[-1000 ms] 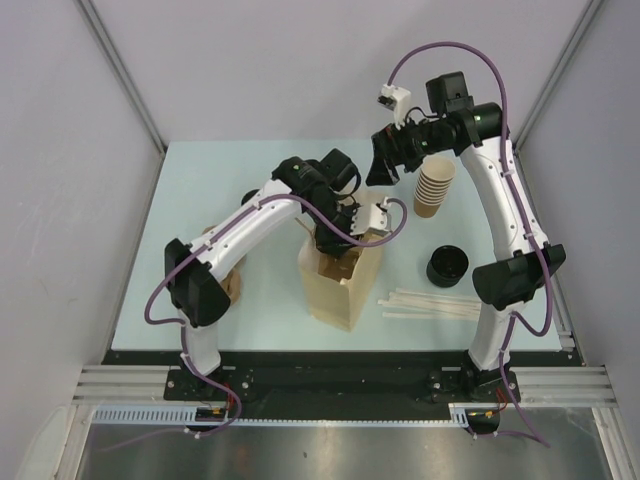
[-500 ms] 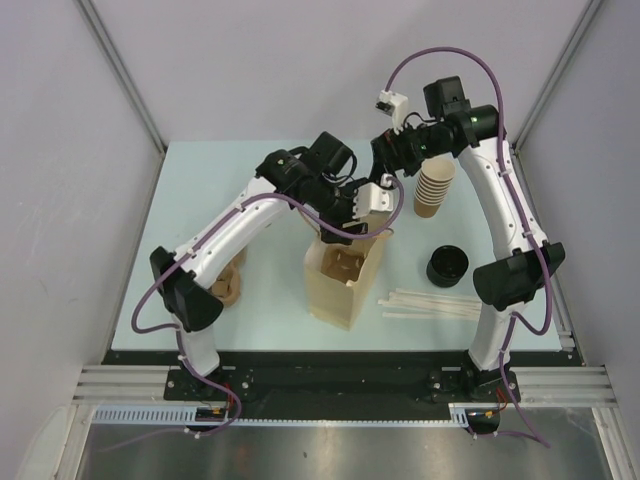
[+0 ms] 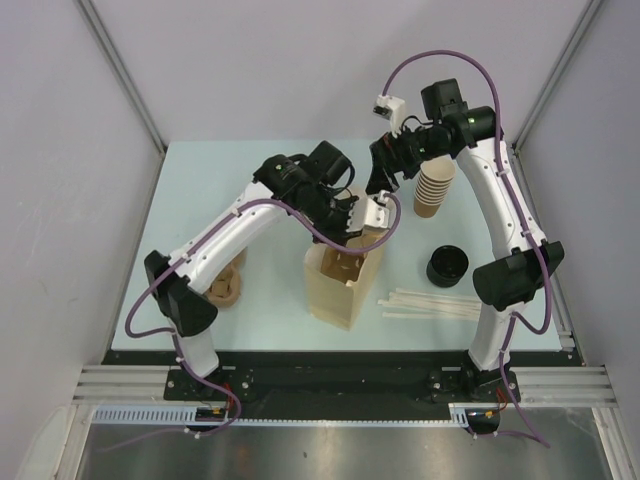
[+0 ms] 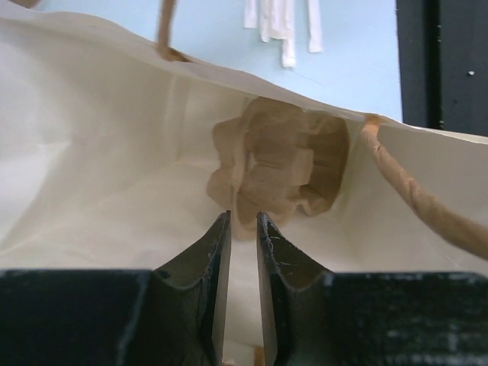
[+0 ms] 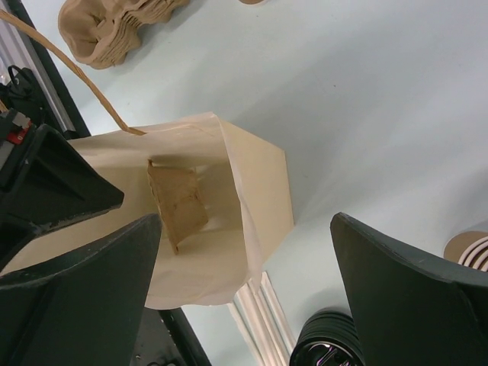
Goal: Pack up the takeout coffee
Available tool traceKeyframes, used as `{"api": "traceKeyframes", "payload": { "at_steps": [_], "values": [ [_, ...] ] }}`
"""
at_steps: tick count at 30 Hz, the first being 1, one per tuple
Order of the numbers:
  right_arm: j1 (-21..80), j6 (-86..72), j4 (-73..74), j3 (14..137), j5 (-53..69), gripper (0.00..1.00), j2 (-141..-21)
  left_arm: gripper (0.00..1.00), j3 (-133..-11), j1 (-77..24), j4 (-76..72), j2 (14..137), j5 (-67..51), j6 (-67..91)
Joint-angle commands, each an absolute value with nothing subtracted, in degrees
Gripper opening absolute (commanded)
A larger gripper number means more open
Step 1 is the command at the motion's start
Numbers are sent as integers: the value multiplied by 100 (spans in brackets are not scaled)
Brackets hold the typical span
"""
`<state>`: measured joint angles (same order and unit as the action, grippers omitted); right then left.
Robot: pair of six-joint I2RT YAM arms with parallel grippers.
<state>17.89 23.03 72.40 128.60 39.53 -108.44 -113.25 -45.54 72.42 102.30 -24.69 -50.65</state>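
**Q:** Where is the takeout coffee?

**A:** No lidded cup can be picked out in any of the three views, so its place cannot be told. At the centre stands a tan paper bag (image 3: 335, 300), upright and open at the top. It is near the front edge of a pale blue table (image 3: 200, 200).

**Q:** Is anything inside the bag?

**A:** Yes. A brown moulded-pulp cup carrier (image 4: 278, 171) lies at the bottom. It shows from overhead and through both wrist cameras.

**Q:** What are the grippers doing?

**A:** The left gripper (image 4: 242, 217) is at the far rim of the bag and points down into its mouth. Its fingers are almost closed, with only a thin slit between them. Nothing is seen between the tips. The right gripper (image 5: 245, 221) hangs in the air just beyond the far side of the bag, close to the left gripper. Its fingers are spread wide and hold nothing.

**Q:** What lies around the bag?

**A:** Further back and to the right stands a stack of lidless tan cups (image 3: 433, 188), upright, just beside the right arm's wrist. Nearer the front, a stack of black lids (image 3: 447, 266) sits to the right of the bag, apart from it. A bunch of white straws (image 3: 430, 303) lies flat between the bag and the right arm's base. To the left of the bag, a stack of brown pulp carriers (image 3: 225, 290) sits beside the left arm, which partly hides it.
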Motion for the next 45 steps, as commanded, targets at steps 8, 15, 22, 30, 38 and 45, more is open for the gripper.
{"api": "traceKeyframes", "payload": {
  "at_steps": [8,15,22,30,38,45],
  "values": [
    [1811,2479,7348,12744,4078,99,-10644,15,-11180,-4588,7288,10591,-2760,-5072],
    [1767,2479,7427,12674,4096,98,-10591,16,-10452,-4588,6171,10424,-2382,-4685],
    [1749,2443,7418,12621,4104,98,-10556,36,-9502,-4588,4580,9923,-1837,-4035],
    [1766,2435,7418,12577,4096,98,-10538,61,-9018,-4605,3595,9300,-1731,-3735],
    [1828,2593,7365,12489,4157,97,-10573,73,-9008,-4728,3849,8903,-1933,-4131],
    [1925,2926,7470,12515,4175,97,-10573,75,-9422,-4737,4359,8903,-1960,-4333]
  ]
}}
